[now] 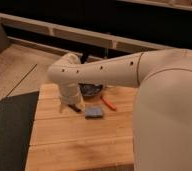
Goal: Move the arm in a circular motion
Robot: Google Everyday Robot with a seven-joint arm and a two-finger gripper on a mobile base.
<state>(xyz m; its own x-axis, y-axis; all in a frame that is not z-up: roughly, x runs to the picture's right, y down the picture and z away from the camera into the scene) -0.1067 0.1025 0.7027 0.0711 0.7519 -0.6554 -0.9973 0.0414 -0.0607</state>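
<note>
The cream-white arm [139, 70] fills the right side and reaches left across the view, bending down at a rounded joint [64, 70] over the wooden table [74, 140]. Its gripper [74, 106] hangs below that joint, well above the tabletop near the far left part, with a dark tip showing. It holds nothing that I can see. A blue square sponge [94, 112] lies just right of the gripper.
A dark bowl [90, 90] sits on the table, partly hidden behind the arm. An orange-red stick-like item [108, 103] lies right of the sponge. A dark mat [11, 130] lies on the floor left of the table. A long rail [64, 30] runs behind.
</note>
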